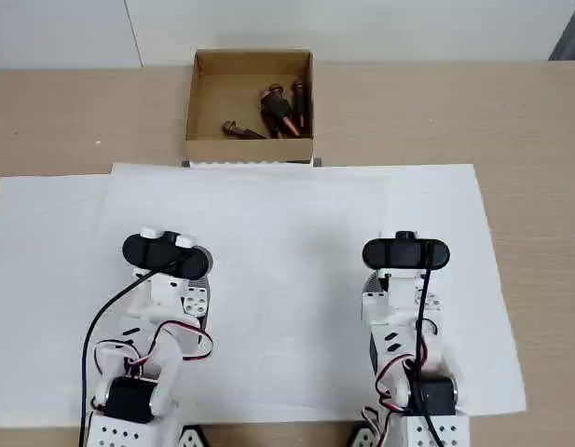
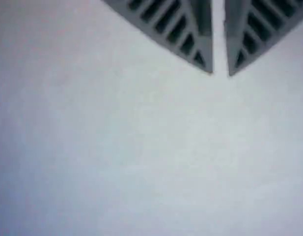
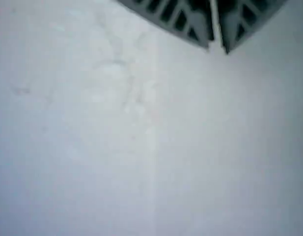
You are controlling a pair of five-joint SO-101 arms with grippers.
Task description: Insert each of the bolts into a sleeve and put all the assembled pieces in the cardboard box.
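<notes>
The cardboard box stands at the far middle of the table. Inside it lie several copper-coloured bolts in their sleeves, with one smaller piece near the box's front wall. Both arms are folded back at the near edge over the white paper. My left gripper is shut with nothing in it, close above the paper. My right gripper is shut and empty too, hovering over the paper. From above, the left arm and right arm sit side by side, far from the box.
A large white paper sheet covers the table's middle, from the box's front to the arms. Bare wooden tabletop surrounds it at the back and right.
</notes>
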